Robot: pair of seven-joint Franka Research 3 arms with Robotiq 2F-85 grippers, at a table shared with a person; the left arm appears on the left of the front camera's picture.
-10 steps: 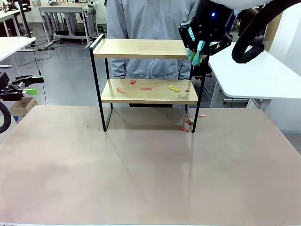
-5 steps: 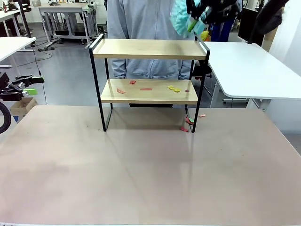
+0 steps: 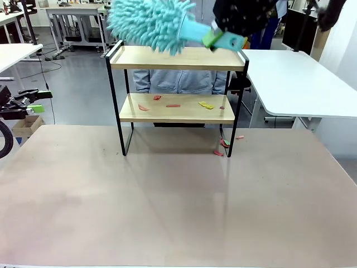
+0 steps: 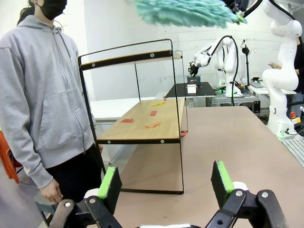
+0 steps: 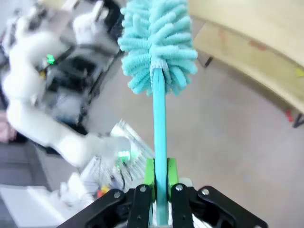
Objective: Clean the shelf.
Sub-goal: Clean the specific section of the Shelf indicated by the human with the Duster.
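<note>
Holding fluffy turquoise duster (image 3: 149, 22), right gripper (image 5: 160, 176) clamped tight on its handle; we should press the head, ahead of the jaws, flat along the black-framed wooden shelf (image 3: 173, 58).

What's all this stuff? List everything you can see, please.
shelf: one, wood boards, black frame, centre
duster: one, teal, above the top board
red scraps: about four, lower board
yellow scraps: one or two, lower board
fallen scraps: about three, red, by the shelf's right leg
table: one, beige, under the shelf
white table: one, right of shelf
person: one, grey hoodie, behind the shelf
left gripper: black, green pads, open, empty
right gripper: black, shut on the duster's handle
</note>
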